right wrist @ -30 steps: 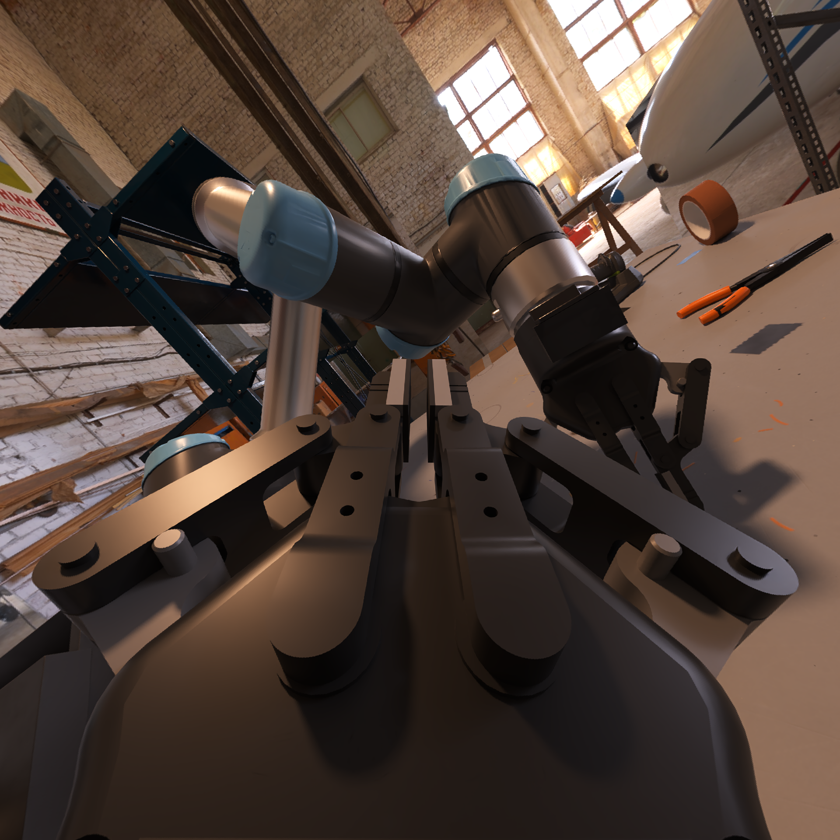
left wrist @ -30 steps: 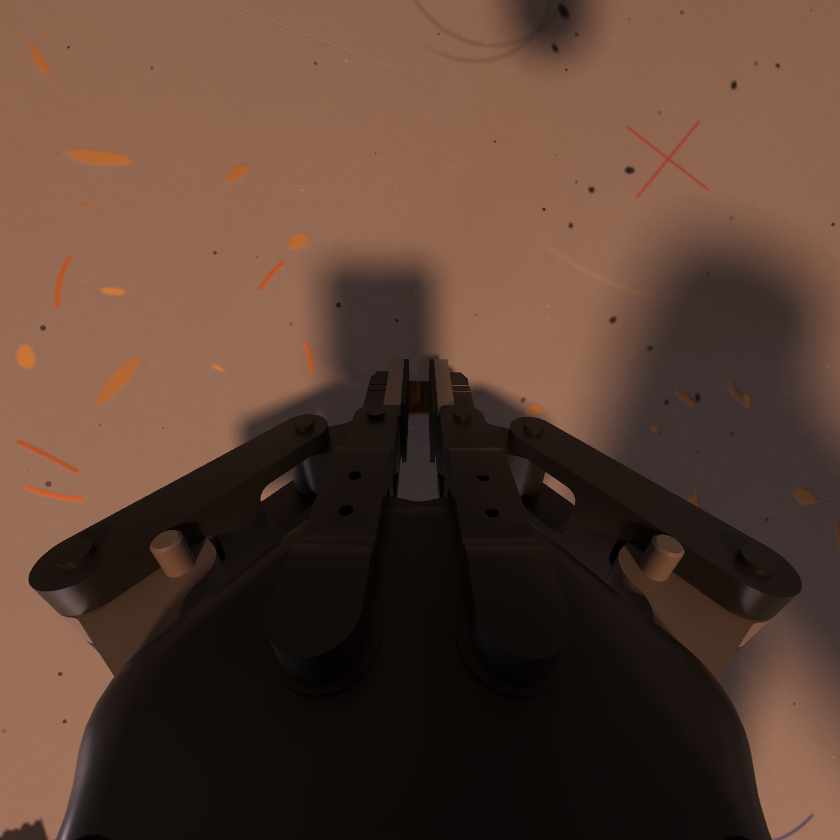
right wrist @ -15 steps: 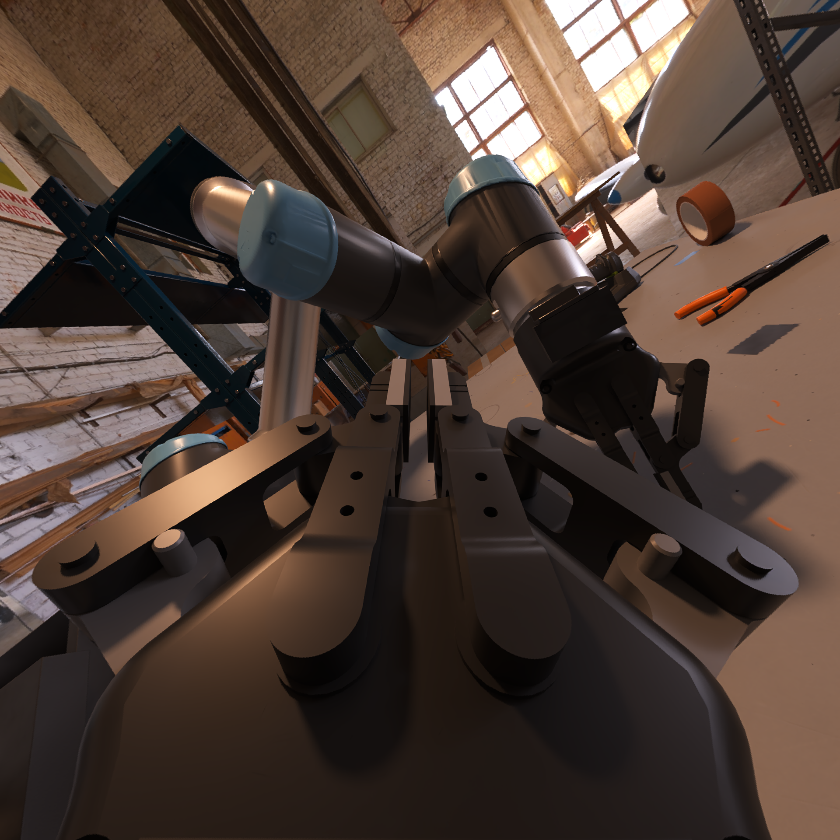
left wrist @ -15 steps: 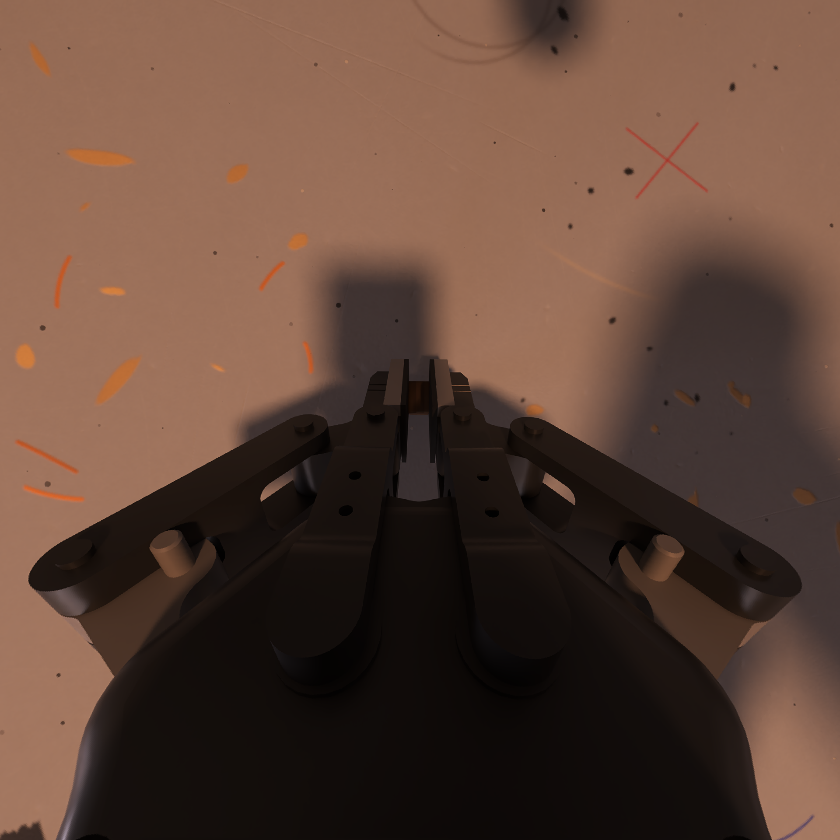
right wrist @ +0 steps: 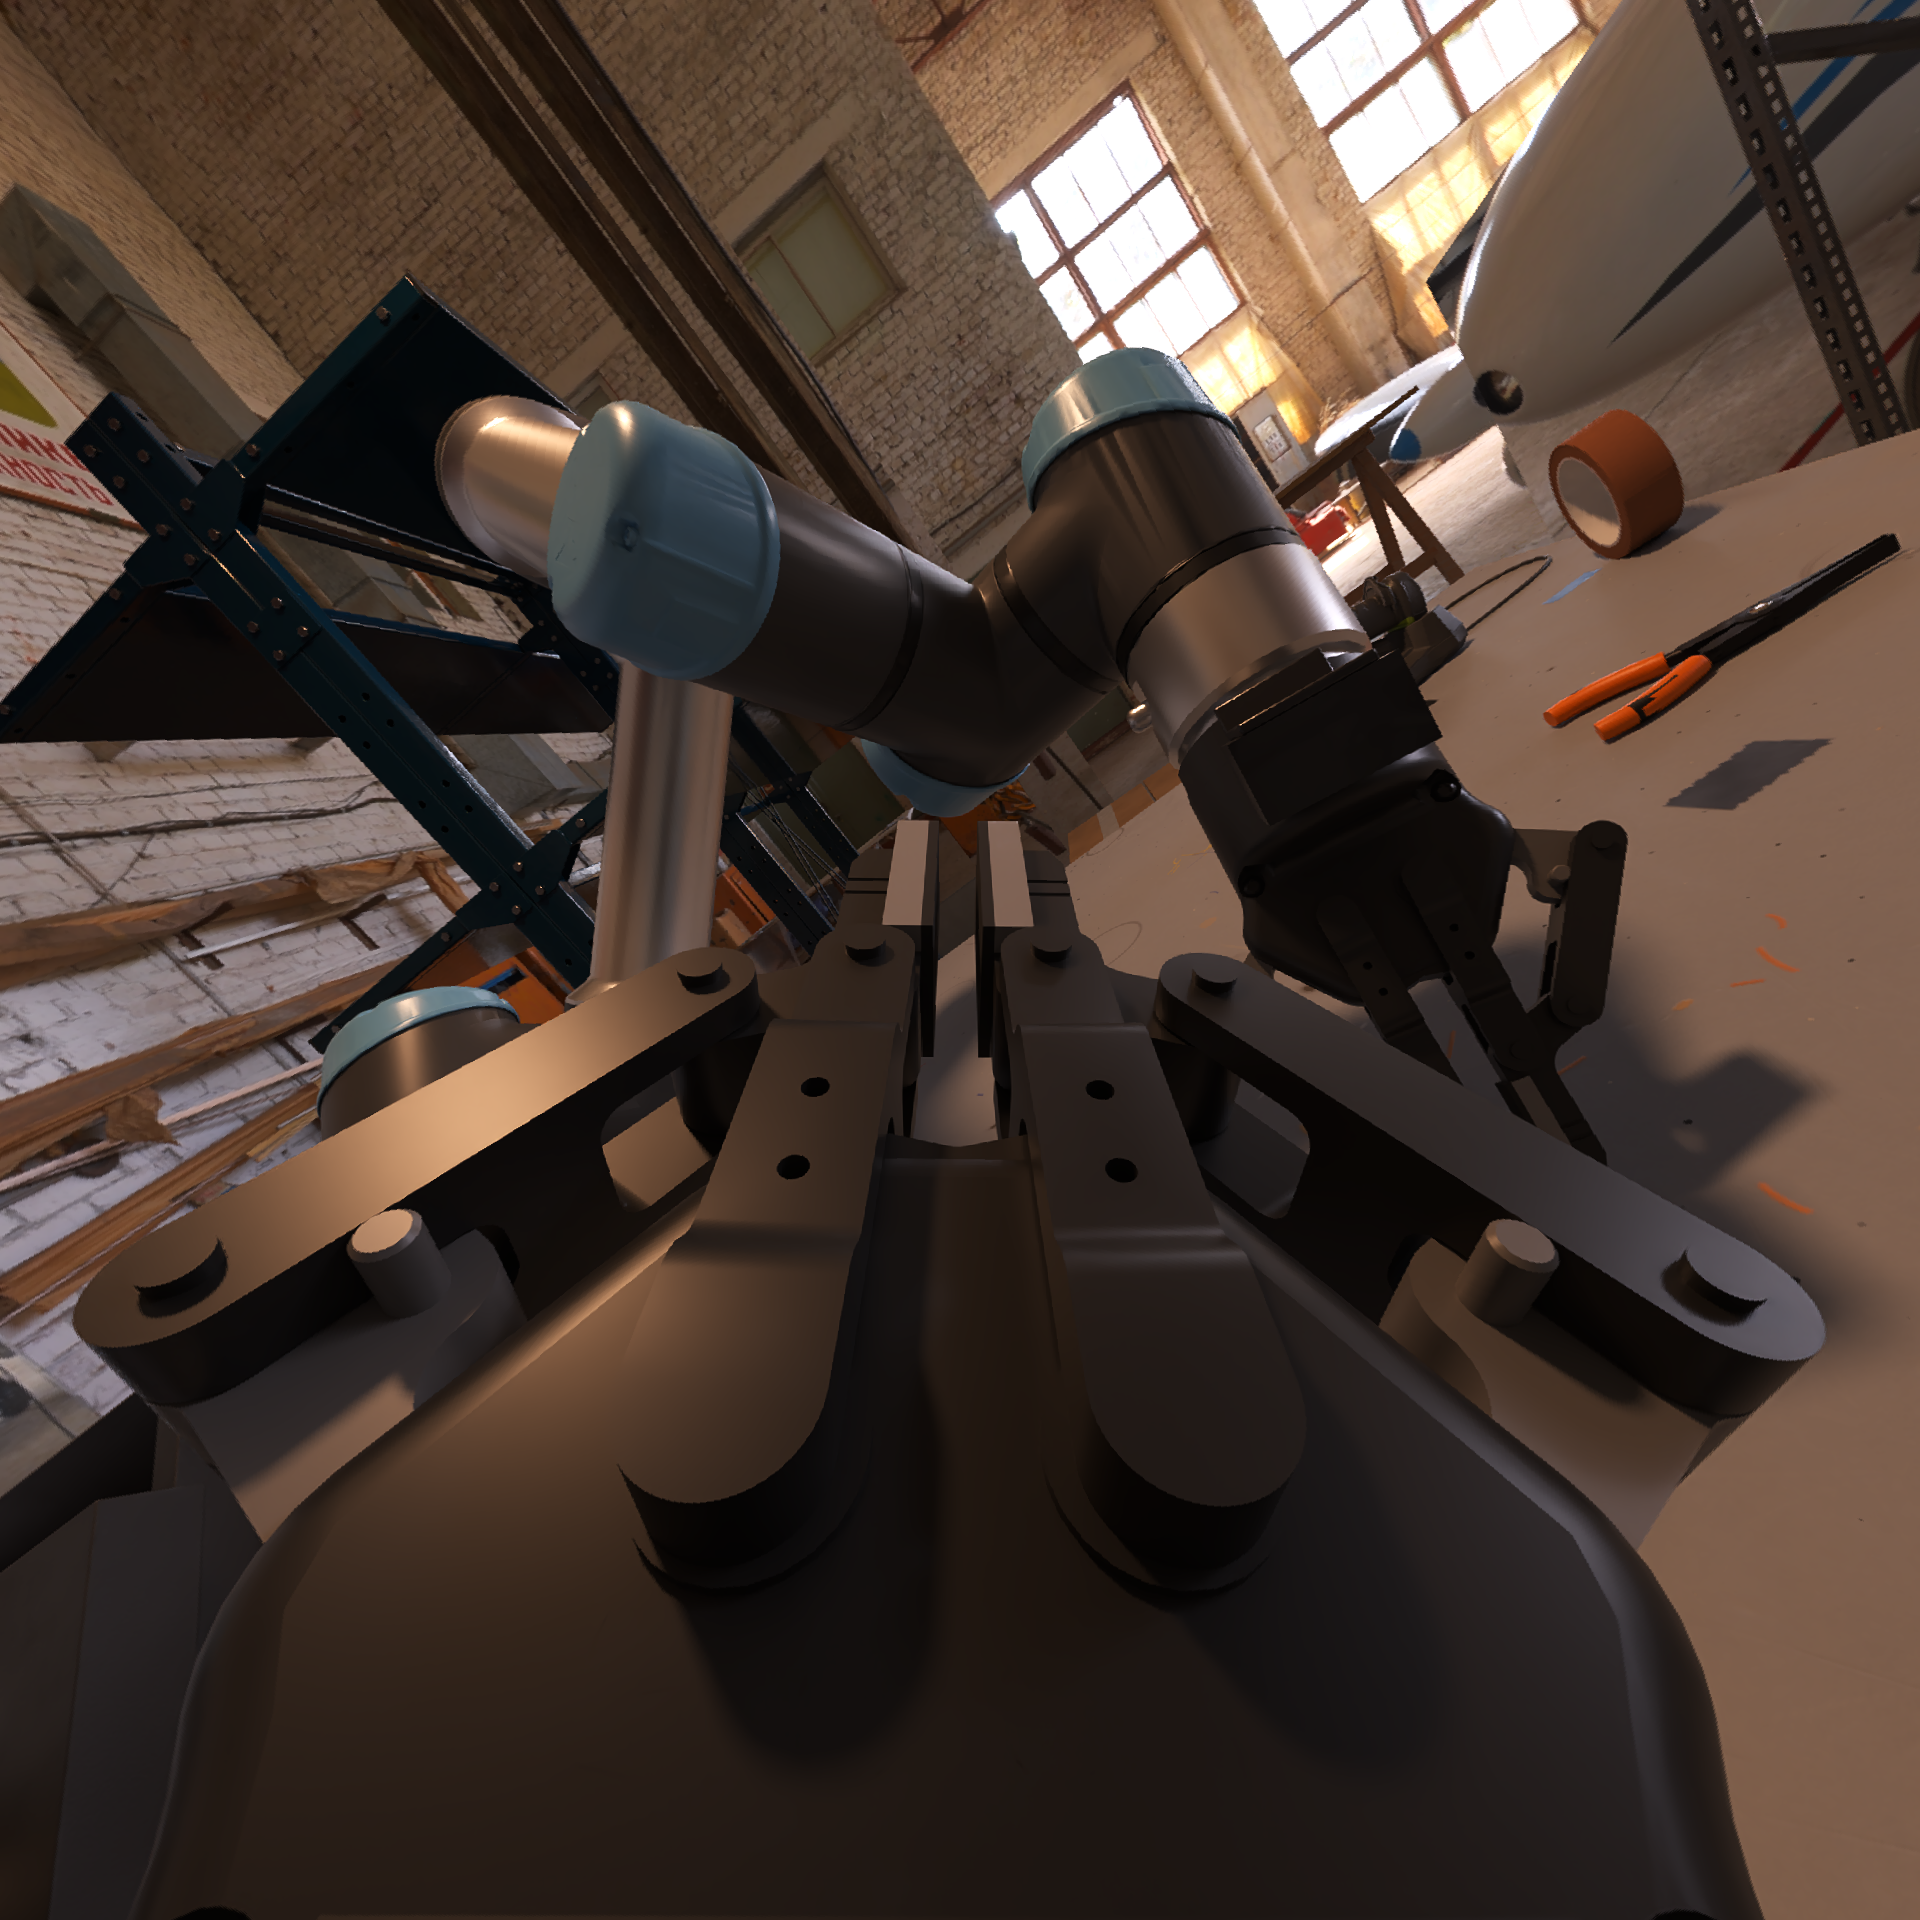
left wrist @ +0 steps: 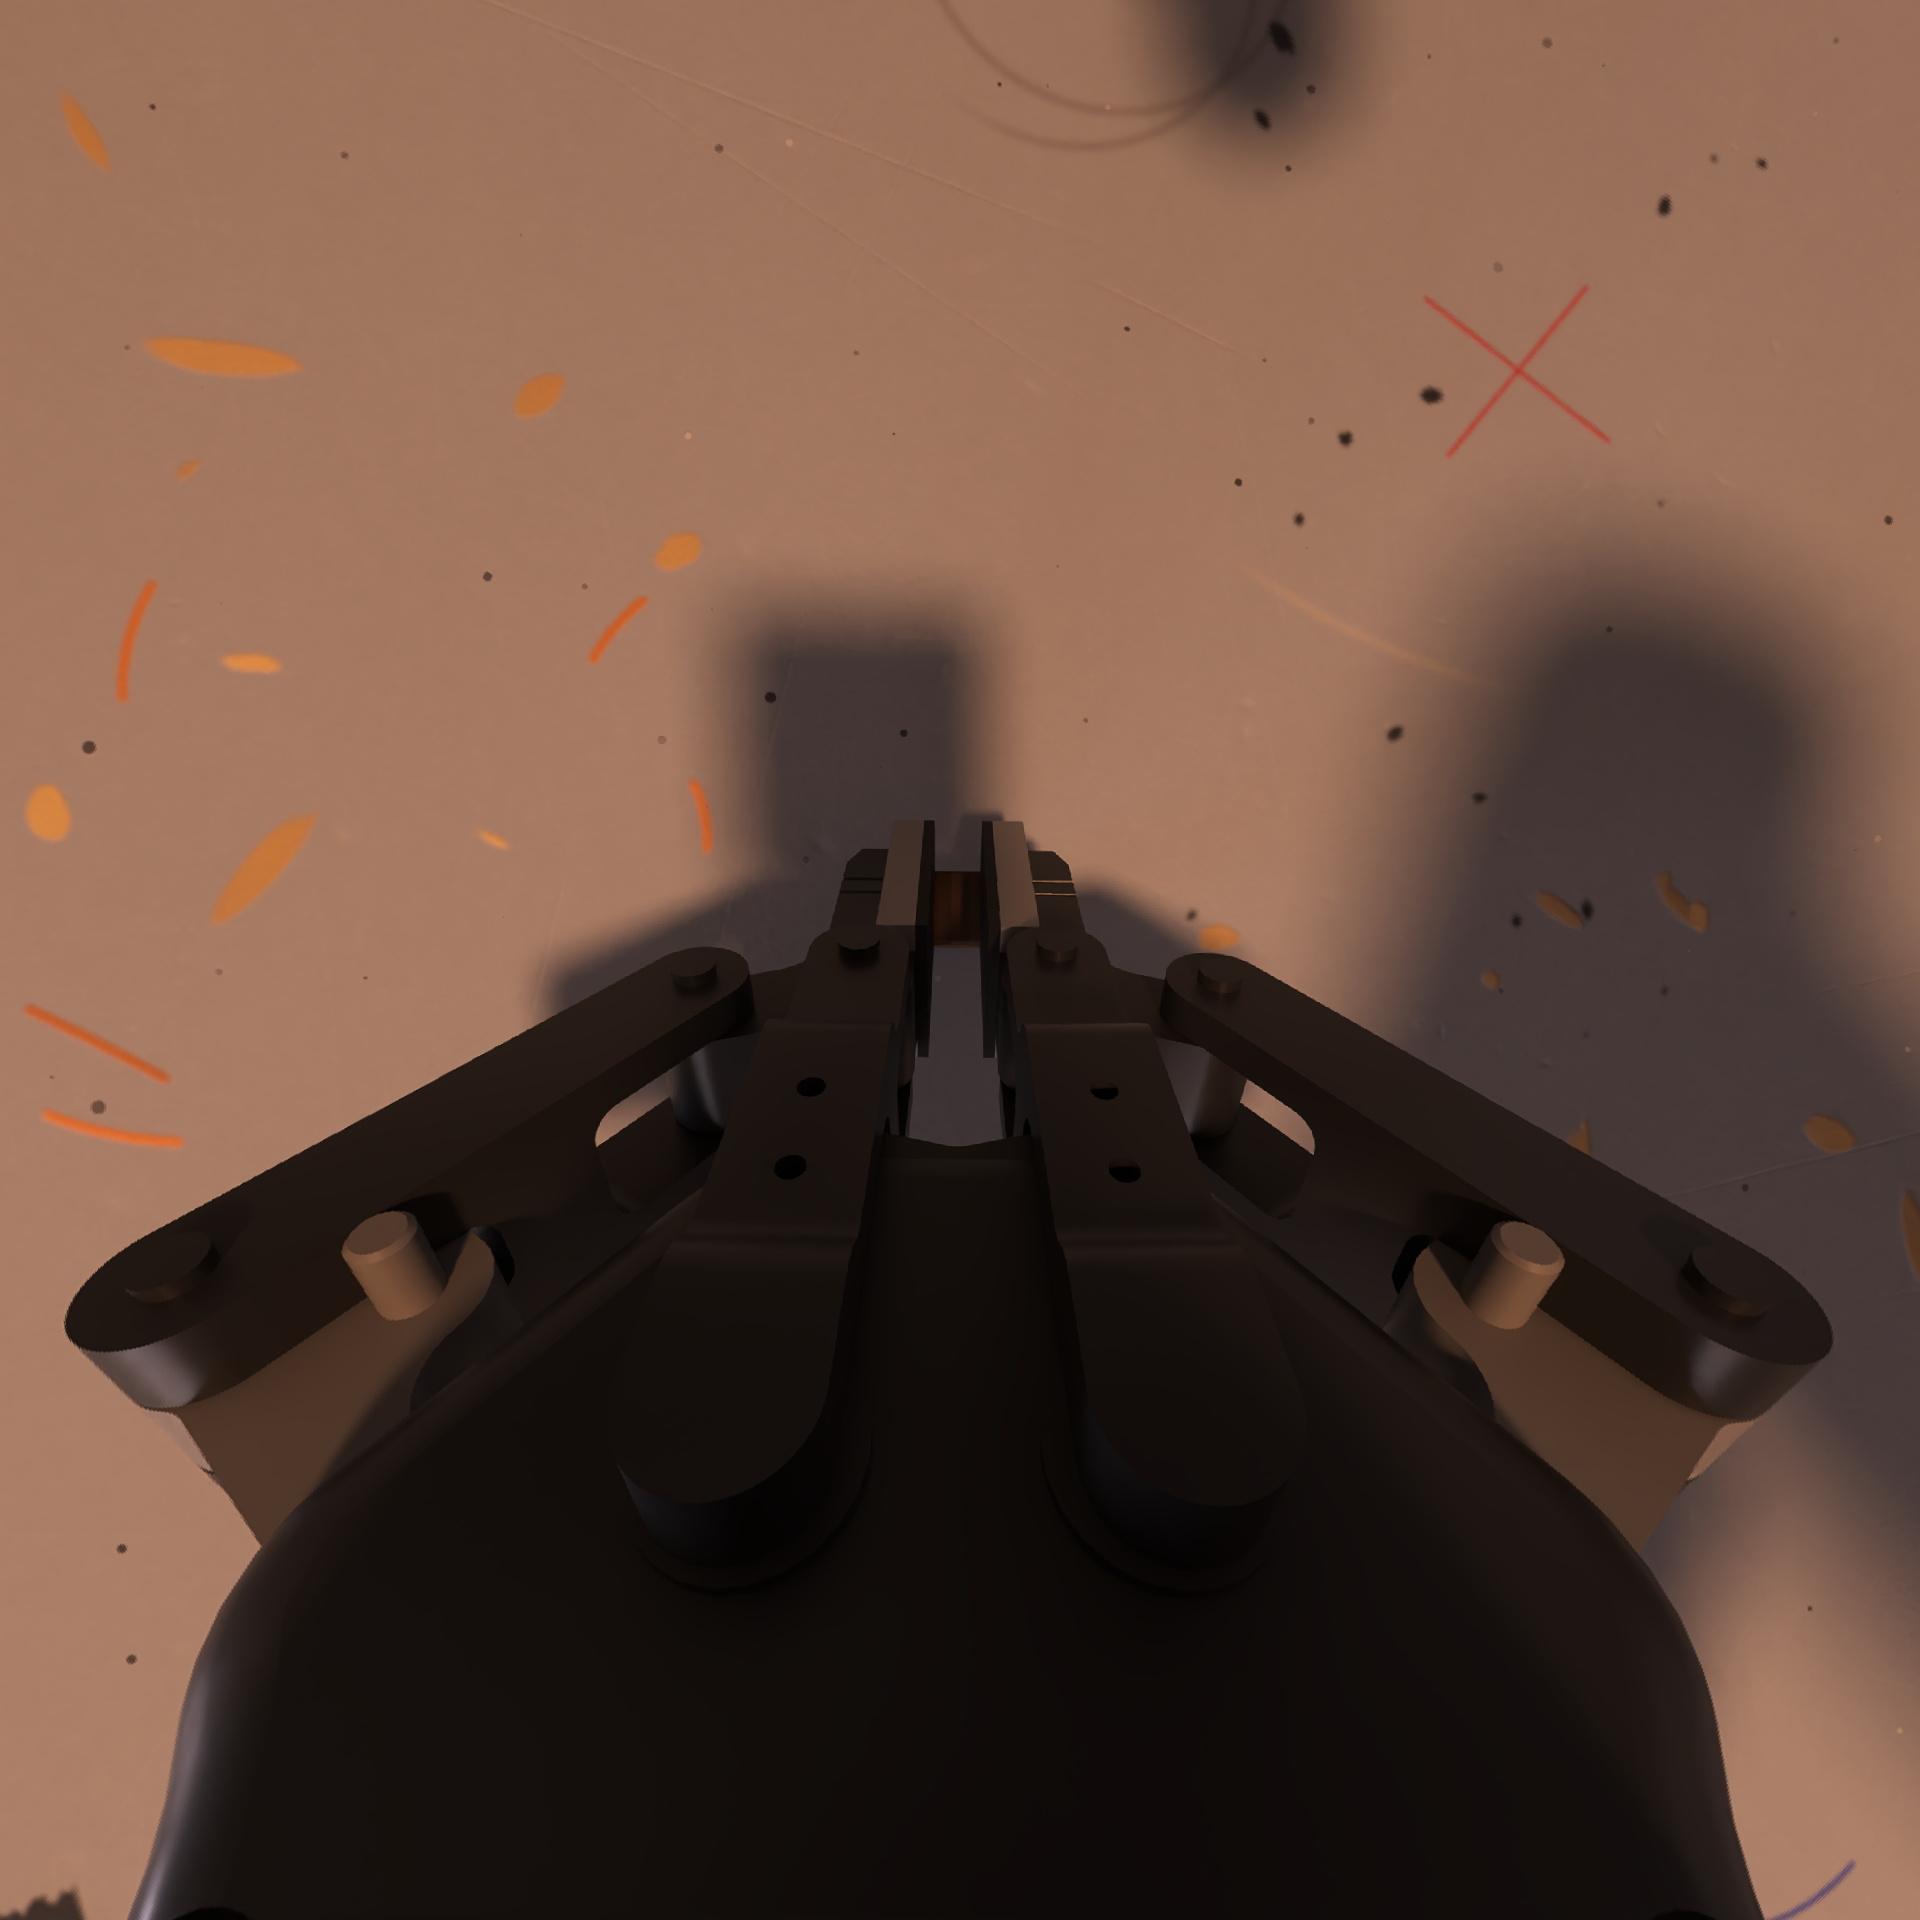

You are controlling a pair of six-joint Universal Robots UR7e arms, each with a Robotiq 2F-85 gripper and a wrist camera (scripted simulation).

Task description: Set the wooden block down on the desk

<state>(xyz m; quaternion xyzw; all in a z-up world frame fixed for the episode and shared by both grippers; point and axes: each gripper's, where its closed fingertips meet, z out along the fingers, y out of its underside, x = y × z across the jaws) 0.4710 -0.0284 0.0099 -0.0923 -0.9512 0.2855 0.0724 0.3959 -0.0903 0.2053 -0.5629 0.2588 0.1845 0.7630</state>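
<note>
In the left wrist view, my left gripper (left wrist: 958, 868) points down at the brown desk (left wrist: 1039, 416). It is shut on a small wooden block (left wrist: 958, 907), of which only a brown sliver shows between the pads. Its shadow lies on the desk just ahead. In the right wrist view the left gripper (right wrist: 1548, 1112) hangs with its fingertips close over the desk (right wrist: 1766, 935); the block is hidden there. My right gripper (right wrist: 958, 883) is beside it, its pads nearly together with nothing between them.
A red cross mark (left wrist: 1517, 369) and orange flecks are on the desk. An orange tape roll (right wrist: 1616, 483), orange-handled pliers (right wrist: 1683, 665) and a dark flat patch (right wrist: 1745, 774) lie farther off. The left arm (right wrist: 935, 644) crosses the view; blue shelving (right wrist: 312, 644) stands behind.
</note>
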